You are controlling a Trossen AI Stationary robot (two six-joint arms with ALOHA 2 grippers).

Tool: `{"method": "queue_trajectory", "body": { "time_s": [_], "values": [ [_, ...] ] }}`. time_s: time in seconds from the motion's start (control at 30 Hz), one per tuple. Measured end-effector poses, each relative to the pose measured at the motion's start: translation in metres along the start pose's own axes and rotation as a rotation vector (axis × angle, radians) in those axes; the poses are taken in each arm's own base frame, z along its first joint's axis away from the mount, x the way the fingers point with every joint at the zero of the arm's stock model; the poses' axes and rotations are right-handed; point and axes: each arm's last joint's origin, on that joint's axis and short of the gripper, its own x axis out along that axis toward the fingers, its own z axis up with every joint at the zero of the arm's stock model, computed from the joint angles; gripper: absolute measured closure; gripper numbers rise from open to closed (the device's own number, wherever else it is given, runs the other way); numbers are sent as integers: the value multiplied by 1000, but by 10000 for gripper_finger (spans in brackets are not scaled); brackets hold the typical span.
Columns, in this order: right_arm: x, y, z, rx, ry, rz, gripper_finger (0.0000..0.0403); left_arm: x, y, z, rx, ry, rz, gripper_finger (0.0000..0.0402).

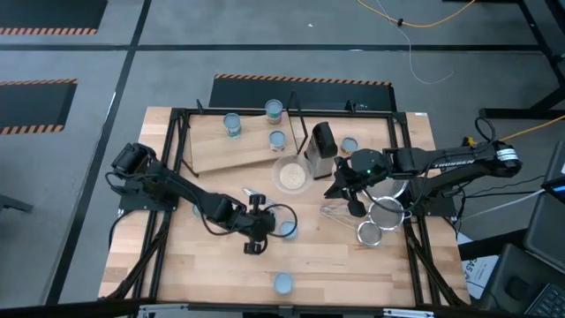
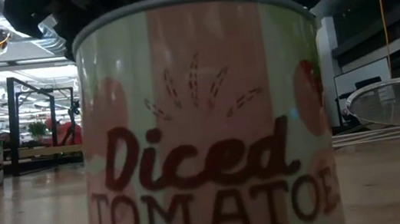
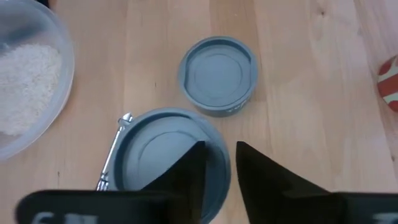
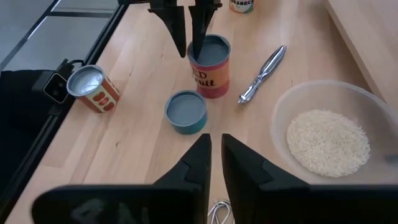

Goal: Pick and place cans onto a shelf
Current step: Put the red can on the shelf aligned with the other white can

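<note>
My left gripper point(image 1: 256, 231) hangs, fingers down, over a tall red-labelled can point(image 4: 209, 70) standing mid-table, slightly open; the can's grey top also shows in the left wrist view point(image 3: 163, 155). A short blue-grey can point(image 4: 186, 112) stands on the table right beside it, and shows in the high view point(image 1: 287, 228) too. Three cans point(image 1: 232, 124) stand on the light-wood shelf point(image 1: 212, 150) at the far side. A "Diced Tomatoes" can point(image 2: 201, 119) stands near the front edge point(image 1: 282, 283). My right gripper point(image 4: 216, 149) is slightly open and empty, near the bowl. My left gripper comes at the tall can from above, pointing down. One fingertip point(image 4: 198, 43) is over the can's top just inside the rim point(image 4: 200, 57); the other point(image 4: 179, 37) is just outside its side wall. I cannot tell whether either touches. The can stands upright on the table.
A clear bowl of rice point(image 4: 326, 140) stands by the shelf. A metal tool point(image 4: 264, 73) lies beside the tall can. Round strainers point(image 1: 381, 216) lie at the right. Another can point(image 1: 350, 146) and a dark upright object point(image 1: 321, 146) stand behind the bowl.
</note>
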Motion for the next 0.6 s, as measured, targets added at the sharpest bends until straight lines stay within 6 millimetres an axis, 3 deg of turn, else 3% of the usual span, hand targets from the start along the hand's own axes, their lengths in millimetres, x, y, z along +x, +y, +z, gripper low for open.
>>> {"method": "queue_trajectory", "body": {
  "time_s": [0.23, 0.4, 0.6],
  "values": [
    [0, 0, 0, 0, 0, 0, 360, 0, 1, 0, 3, -2, 39, 392],
    [0, 0, 0, 0, 1, 0, 360, -8, 4, 2, -2, -27, 67, 395],
    [0, 0, 0, 0, 0, 0, 360, -39, 15, 10, -31, -106, 99, 397]
  ]
}}
